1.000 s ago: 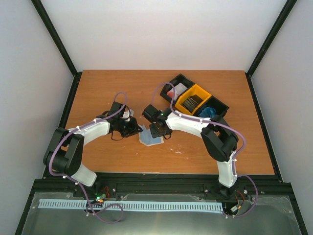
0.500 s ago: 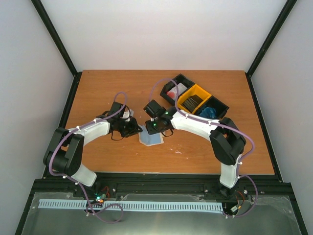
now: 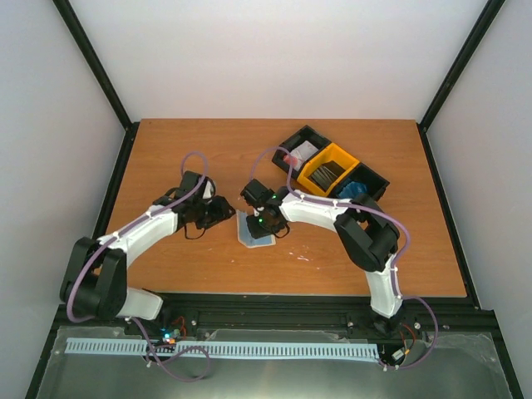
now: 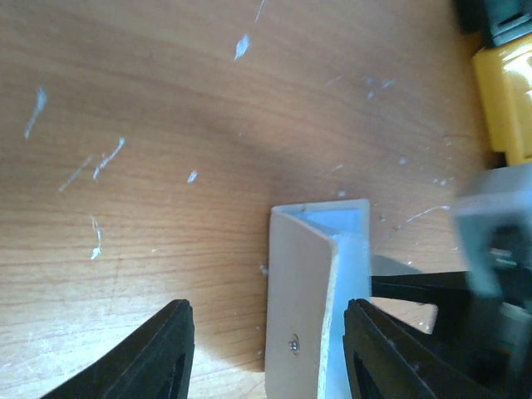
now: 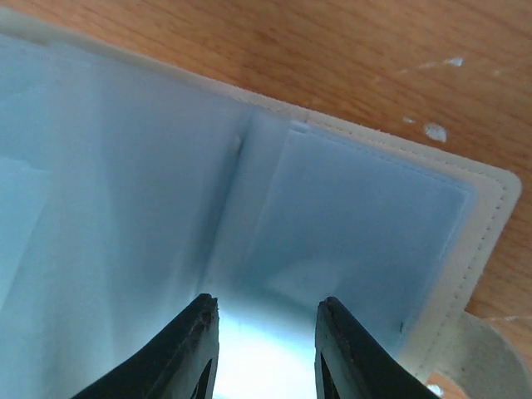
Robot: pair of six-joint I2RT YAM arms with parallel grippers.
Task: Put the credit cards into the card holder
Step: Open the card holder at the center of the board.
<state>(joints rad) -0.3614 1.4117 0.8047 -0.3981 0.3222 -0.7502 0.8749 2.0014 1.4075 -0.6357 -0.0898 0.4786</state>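
The card holder (image 3: 252,231) lies open on the table between my two grippers. In the left wrist view its tan flap with the snap (image 4: 303,299) stands up, blue lining behind it. My left gripper (image 3: 223,209) is open, and the flap sits between its tips (image 4: 268,312) without touching. My right gripper (image 3: 260,223) is tip-down over the blue-grey lining (image 5: 357,216). Its jaws (image 5: 264,303) are a little apart. A pale bright patch lies between them, and I cannot tell what it is. No credit card shows clearly.
A row of bins stands at the back right: a black one (image 3: 299,150) with red and white things, a yellow one (image 3: 328,170), and a black one holding something blue (image 3: 356,191). The wooden table (image 3: 166,150) has white scuffs. The right gripper's dark finger (image 4: 432,291) reaches in beside the holder.
My left gripper has drawn back to the left, and its arm has stretched out. The holder's left flap now stands up. My right gripper shifted slightly left over the lining.
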